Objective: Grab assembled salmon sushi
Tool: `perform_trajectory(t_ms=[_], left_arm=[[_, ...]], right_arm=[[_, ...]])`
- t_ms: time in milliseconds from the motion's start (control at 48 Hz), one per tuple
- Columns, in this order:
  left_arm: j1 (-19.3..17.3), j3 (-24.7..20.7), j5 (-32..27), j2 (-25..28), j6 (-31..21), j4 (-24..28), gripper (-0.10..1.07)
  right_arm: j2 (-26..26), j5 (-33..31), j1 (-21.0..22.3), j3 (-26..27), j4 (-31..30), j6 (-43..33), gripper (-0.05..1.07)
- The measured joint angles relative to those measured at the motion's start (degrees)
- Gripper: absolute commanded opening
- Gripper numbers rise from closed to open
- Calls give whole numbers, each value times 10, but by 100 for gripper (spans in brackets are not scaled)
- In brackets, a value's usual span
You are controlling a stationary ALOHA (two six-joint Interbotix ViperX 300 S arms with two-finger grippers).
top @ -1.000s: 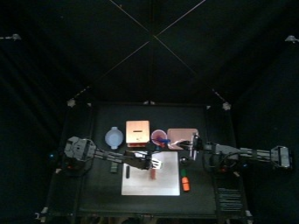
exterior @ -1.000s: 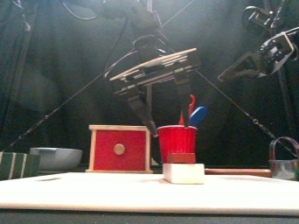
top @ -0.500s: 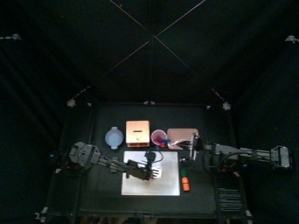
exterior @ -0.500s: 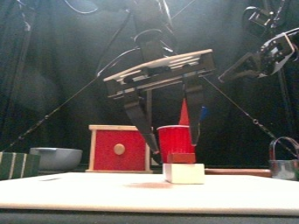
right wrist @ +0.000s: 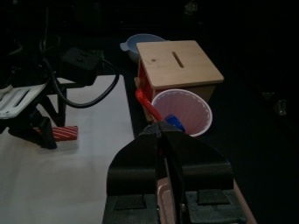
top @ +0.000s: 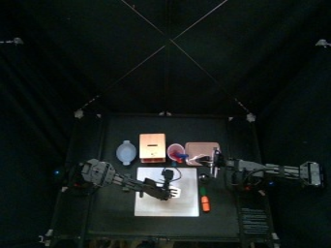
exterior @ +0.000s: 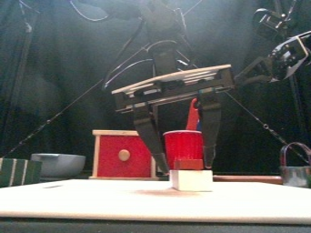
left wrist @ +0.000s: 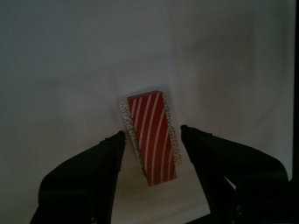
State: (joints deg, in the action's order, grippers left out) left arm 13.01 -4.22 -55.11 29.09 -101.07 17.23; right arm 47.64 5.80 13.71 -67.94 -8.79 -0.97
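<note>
The assembled salmon sushi [left wrist: 156,136] lies on the white board [top: 155,199], a red-striped slab on a white rice block, and it is not yet grabbed. The left gripper [exterior: 176,136] hangs directly above the sushi with its fingers [left wrist: 91,171] spread wide, one on either side of the piece; in the left wrist view they bracket it without visibly touching. The approach and the lining-up look largely done. What is left, by my reading, is the last bit of descent, closing on the sushi and lifting it off the board. The right gripper [right wrist: 163,144] rests well away from the sushi, out beyond the board's edge, with its fingers closed and holding nothing. A red cup [exterior: 185,146] stands just behind the sushi.
</note>
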Motion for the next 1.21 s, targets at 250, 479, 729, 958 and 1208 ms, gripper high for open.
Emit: perform_trajectory(t_ms=[250, 479, 729, 958, 1208], left_arm=[[-1, 0, 1, 10, 1, -6, 87], [-1, 0, -1, 12, 1, -6, 85], [-1, 0, -7, 12, 1, -6, 75], [-1, 1, -8, 12, 4, -9, 71], [-2, 11, -26, -5, 23, -4, 70]], right_arm=[[0, 0, -1, -4, 0, -2, 1], [0, 0, -1, -4, 0, -2, 1], [0, 0, -2, -4, 0, -3, 1], [0, 0, -2, -4, 0, -4, 1], [0, -1, -3, -4, 0, -4, 1]])
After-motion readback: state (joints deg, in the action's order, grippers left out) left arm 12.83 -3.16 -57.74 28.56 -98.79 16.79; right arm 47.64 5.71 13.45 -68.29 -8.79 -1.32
